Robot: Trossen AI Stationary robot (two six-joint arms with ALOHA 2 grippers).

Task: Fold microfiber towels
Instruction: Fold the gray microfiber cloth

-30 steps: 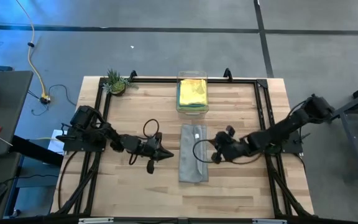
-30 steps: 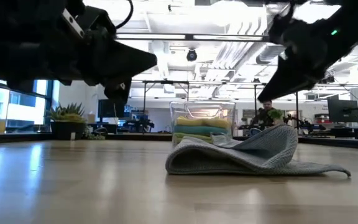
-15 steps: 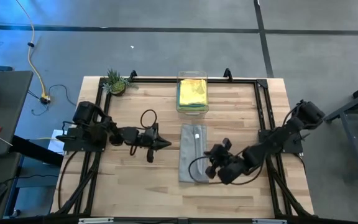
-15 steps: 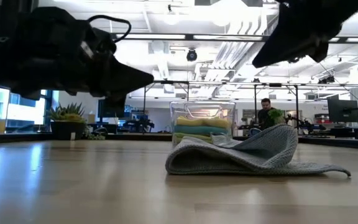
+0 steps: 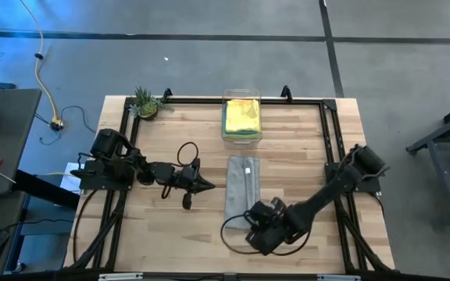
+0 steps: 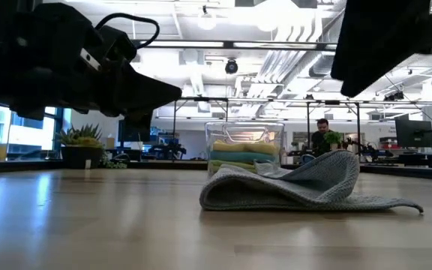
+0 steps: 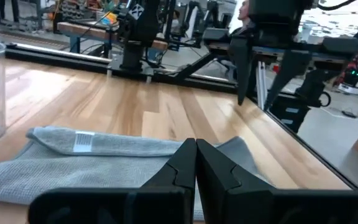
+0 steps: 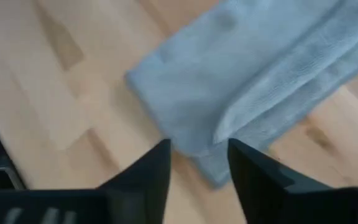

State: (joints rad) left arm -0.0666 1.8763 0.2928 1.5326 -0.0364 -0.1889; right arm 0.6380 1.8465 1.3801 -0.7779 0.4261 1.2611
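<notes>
Right gripper (image 5: 255,228) positioned above the near end of the grey towel (image 5: 242,192), fingers (image 8: 146,169) parted by a narrow gap, nothing between them; towel's near corner visible past the fingertips in the right wrist view. Left gripper (image 5: 206,186) held just left of the grey towel, pointing at it, fingers (image 7: 180,167) pressed together, empty, clear of the cloth.

Grey towel folded into a long strip at table centre, running from near the clear plastic bin (image 5: 241,119) toward the front edge; white label (image 7: 83,141) facing up near the bin end. Seen at table height: one side flat on the wooden table (image 5: 178,134), the other raised in a soft hump (image 6: 328,174).

Bin at the back edge, holding stacked folded towels, yellow towel (image 5: 242,115) uppermost, teal towel (image 6: 244,157) beneath. Small potted plant (image 5: 145,103) at back left corner.
</notes>
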